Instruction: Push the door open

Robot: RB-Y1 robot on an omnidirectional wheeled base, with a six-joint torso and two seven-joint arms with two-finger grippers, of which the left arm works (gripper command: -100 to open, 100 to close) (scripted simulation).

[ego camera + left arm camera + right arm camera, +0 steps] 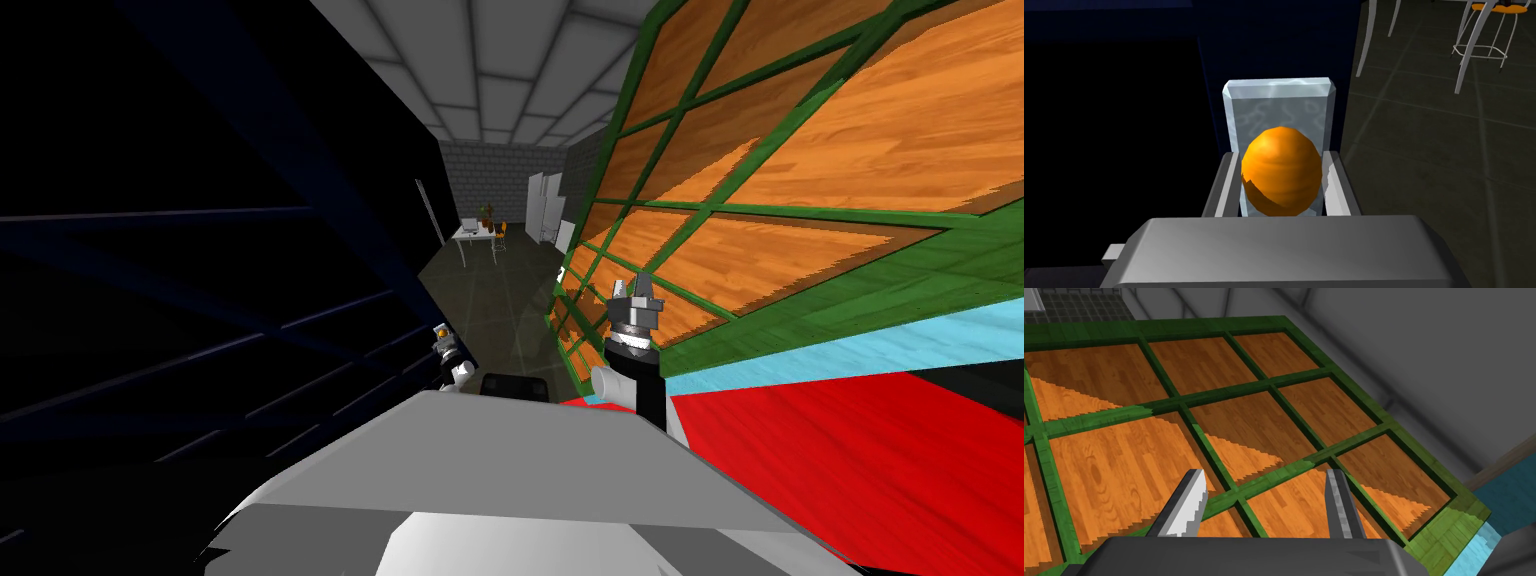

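Two end effectors are out front right now. The right end effector (640, 288) is up by the door (800, 180), which runs along my right side. It has a green frame, green crossbars and orange wood-grain panels. From the right wrist, its two fingers (1186, 503) stand well apart with nothing between them. They point at a spot where the green bars cross, near the door's outer edge. Can't tell if the tips actually touch the door or just hang close to it. Below the door in the head view there's a light blue strip (880, 345), then a big red surface (850, 460).

The left end effector (443, 342) sits lower, off to my left, next to a black area (150, 250). From the left wrist it's around an orange ball-shaped knob, with a finger on each side. The knob sits between the fingers, with a pale glassy plate behind it.

Past that hand there's dark tiled floor (1424, 150) and a white-legged stool (1496, 7) with an orange seat. Way down at the far end of the room, a small white desk (472, 233) stands in front of a grey brick wall (490, 170).
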